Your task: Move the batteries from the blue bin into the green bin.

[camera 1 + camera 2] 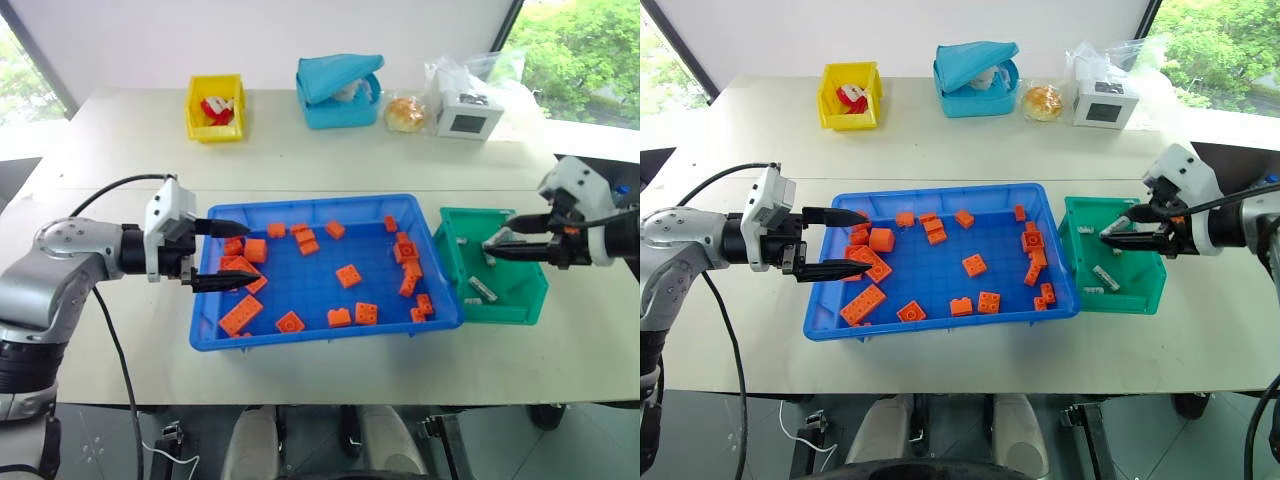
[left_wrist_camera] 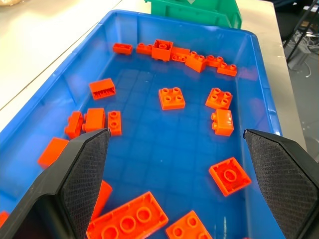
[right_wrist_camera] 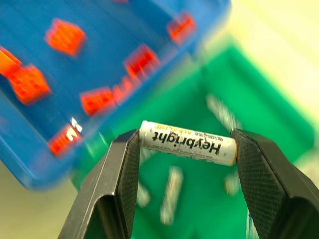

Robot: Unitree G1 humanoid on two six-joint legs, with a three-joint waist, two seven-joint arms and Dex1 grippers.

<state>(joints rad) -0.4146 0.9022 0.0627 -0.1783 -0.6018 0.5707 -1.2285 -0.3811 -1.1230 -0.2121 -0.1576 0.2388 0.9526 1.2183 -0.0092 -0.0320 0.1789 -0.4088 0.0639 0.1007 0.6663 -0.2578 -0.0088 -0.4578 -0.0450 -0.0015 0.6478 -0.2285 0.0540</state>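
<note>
- Right claw (image 3: 187,149) has a battery (image 3: 188,143) pinched end to end between its two pads, hanging crosswise over the green bin (image 1: 525,300) so a release would drop it straight in
- Several batteries (image 1: 482,288) already lie on that bin's floor, just beside the blue bin (image 1: 300,335) on the desk (image 1: 130,160)
- Left claw (image 1: 222,255) hangs wide open and empty over the blue bin's left end, poised above the orange bricks (image 1: 349,275); I can't spot a battery among them
</note>
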